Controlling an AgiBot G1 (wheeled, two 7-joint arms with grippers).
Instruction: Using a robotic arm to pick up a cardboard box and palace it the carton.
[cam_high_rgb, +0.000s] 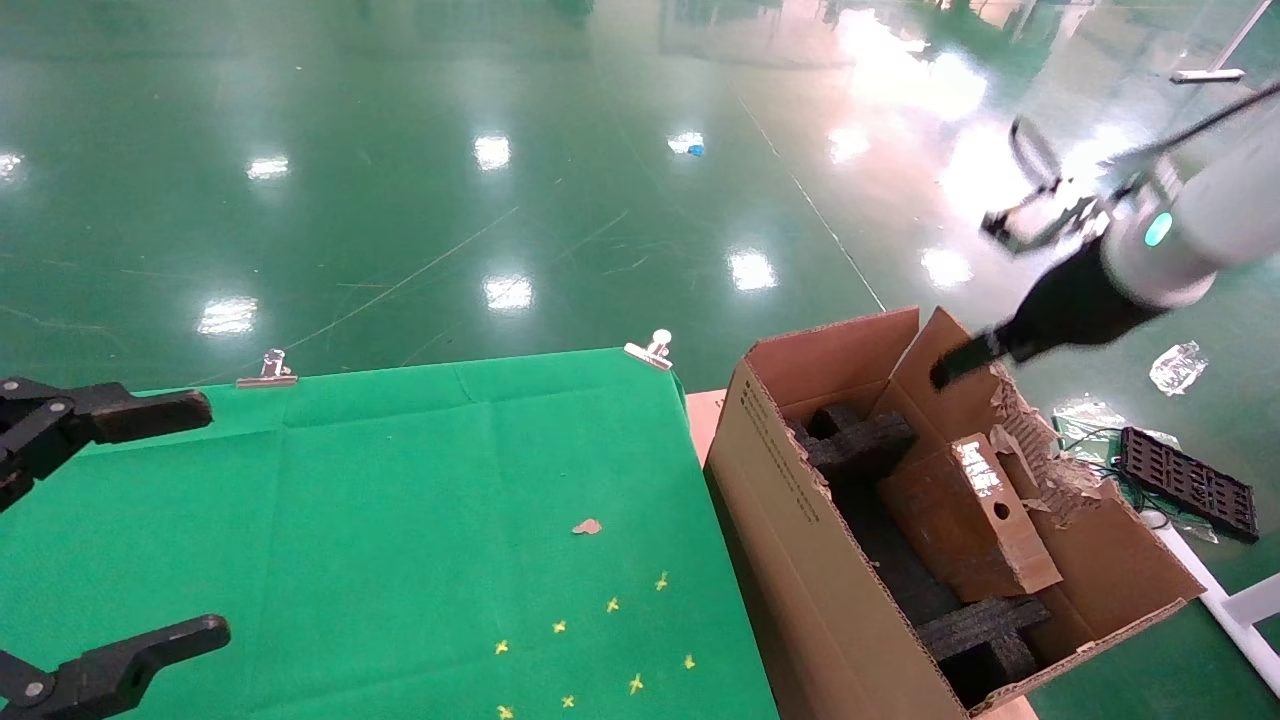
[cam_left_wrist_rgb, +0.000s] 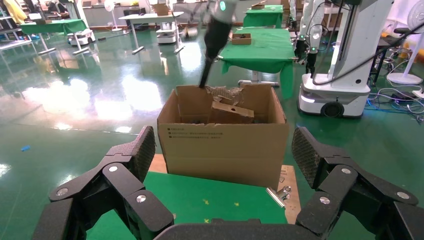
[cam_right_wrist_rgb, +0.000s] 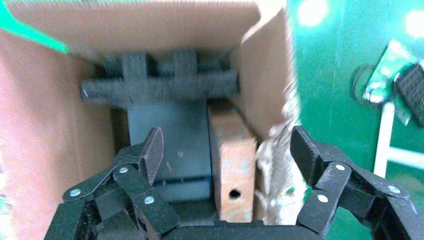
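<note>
The carton (cam_high_rgb: 800, 560) stands open to the right of the green table, with black foam blocks (cam_high_rgb: 860, 445) inside. The cardboard box (cam_high_rgb: 965, 520) lies tilted in it on the foam, its round hole showing. My right arm (cam_high_rgb: 1160, 245) reaches over the carton's far torn flap. Its gripper (cam_high_rgb: 960, 365) is open and empty above the box (cam_right_wrist_rgb: 232, 170), not touching it. The left wrist view shows the carton (cam_left_wrist_rgb: 225, 145), the box (cam_left_wrist_rgb: 232, 111) and the right arm (cam_left_wrist_rgb: 215, 35). My left gripper (cam_high_rgb: 212, 518) is open and empty over the table's left side.
The green cloth table (cam_high_rgb: 400, 500) has metal clips (cam_high_rgb: 652, 350) at its far edge, several yellow marks (cam_high_rgb: 610, 605) and a small brown scrap (cam_high_rgb: 587, 526). A black tray (cam_high_rgb: 1190, 482) and a plastic bag (cam_high_rgb: 1178, 366) lie on the floor right of the carton.
</note>
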